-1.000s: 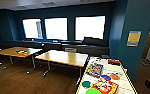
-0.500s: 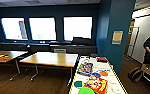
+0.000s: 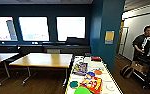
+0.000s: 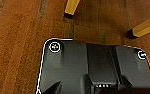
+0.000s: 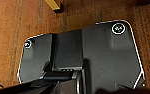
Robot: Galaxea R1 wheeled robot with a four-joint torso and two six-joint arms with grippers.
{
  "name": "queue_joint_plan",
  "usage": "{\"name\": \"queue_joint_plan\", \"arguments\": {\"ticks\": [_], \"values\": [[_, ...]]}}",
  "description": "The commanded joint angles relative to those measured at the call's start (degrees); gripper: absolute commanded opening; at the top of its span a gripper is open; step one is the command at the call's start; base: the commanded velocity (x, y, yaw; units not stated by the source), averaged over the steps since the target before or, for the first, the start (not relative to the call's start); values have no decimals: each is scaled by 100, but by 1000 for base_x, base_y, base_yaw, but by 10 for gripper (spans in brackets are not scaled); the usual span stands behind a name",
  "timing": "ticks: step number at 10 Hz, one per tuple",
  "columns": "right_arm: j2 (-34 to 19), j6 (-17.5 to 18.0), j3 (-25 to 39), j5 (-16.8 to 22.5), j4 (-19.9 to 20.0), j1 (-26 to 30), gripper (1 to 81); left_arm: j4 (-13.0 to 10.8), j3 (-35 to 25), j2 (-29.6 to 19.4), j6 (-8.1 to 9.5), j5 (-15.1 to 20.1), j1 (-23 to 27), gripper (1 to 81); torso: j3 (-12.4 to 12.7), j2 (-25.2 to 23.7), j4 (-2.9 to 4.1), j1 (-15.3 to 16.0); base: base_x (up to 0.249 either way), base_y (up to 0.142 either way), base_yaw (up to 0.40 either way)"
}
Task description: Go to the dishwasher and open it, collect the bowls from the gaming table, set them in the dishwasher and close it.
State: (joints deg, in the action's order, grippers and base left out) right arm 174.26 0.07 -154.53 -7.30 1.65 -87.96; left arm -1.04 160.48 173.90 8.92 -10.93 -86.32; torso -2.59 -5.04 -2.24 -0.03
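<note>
Bowls: small round green (image 3: 82,90), blue (image 3: 90,74) and orange (image 3: 97,72) bowls, on long white yellow-edged gaming tabletop (image 3: 110,80), near end.
Neighbours: colourful game boxes (image 3: 92,84) beside them.
Jaws: state cannot be told.
Person: standing right (image 3: 142,42).

The gaming table (image 3: 111,80) stands at 1 o'clock, crowded with game boxes (image 3: 92,83) and bowls (image 3: 98,72); wooden tables (image 3: 43,60) block 11 o'clock.
</note>
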Motion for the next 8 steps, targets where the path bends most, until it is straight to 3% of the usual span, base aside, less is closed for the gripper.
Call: {"name": "queue_joint_plan", "arguments": {"ticks": [1, 3, 8], "values": [[-55, 19, 37, 229, 55, 361, 811, -55, -16, -57, -31, 215, 322, 811, 0, 0, 0, 3, 0, 0, 0], [-239, 19, 326, 212, 46, 335, 811, -55, -191, -240, -40, 179, 269, 811, 0, 0, 0, 3, 0, 0, 0], [-1680, 81, 2637, 195, 46, 282, 811, -55, -2352, -1628, -57, 144, 269, 811, 0, 0, 0, 3, 0, 0, 0]]}}
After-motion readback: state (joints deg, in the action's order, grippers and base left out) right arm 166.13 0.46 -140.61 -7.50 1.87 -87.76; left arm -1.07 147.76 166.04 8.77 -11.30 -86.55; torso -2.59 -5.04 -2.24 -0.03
